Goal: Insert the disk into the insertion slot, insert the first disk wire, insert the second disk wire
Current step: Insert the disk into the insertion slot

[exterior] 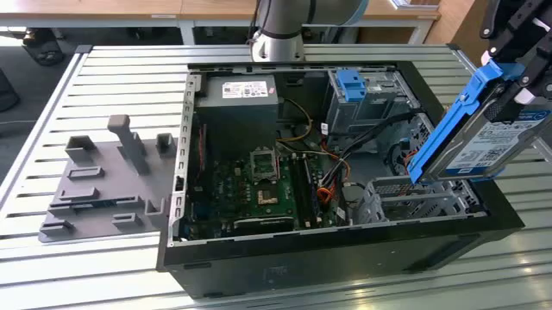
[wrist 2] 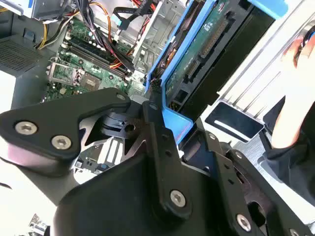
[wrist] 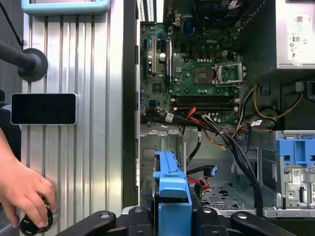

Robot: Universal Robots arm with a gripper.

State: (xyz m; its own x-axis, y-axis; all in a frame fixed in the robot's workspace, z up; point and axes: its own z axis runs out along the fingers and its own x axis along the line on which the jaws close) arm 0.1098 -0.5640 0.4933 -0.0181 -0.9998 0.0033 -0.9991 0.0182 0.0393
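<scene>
The open computer case (exterior: 345,234) lies on its side on a slatted metal table (exterior: 112,77), its motherboard (exterior: 258,187) bare in the middle. At the case's corner on the exterior view's right sits the insertion slot (exterior: 414,197), a low cage of light grey perforated sheet metal. It is open at the top, and its holed floor (wrist: 221,194) shows bare in the first wrist view. Further back along the same side of the case stands the taller bay (exterior: 362,97) with a blue latch.

The disk (exterior: 487,145) hangs over that corner of the case, above the cage and not yet in it. It is steeply tilted, with its lower end close over the cage's far rim. It is a flat silver-grey drive with a white printed label, framed by a bright blue carrier (exterior: 457,116). The second wrist view shows its green circuit-board underside (wrist 2: 206,44).

Black and orange cables (exterior: 332,184) trail loose inside the case just beside the cage, on its motherboard side. The outer side of the cage runs along the case wall.

The gripper (wrist 2: 156,112) is clamped on the upper end of the carrier, with its black fingers (wrist 2: 150,105) pressed against the blue plastic.

Outside the case, a person's hand (wrist: 22,191) rests on a black knob (wrist: 34,221) near a dark slab (wrist: 43,109) lying on the table.
</scene>
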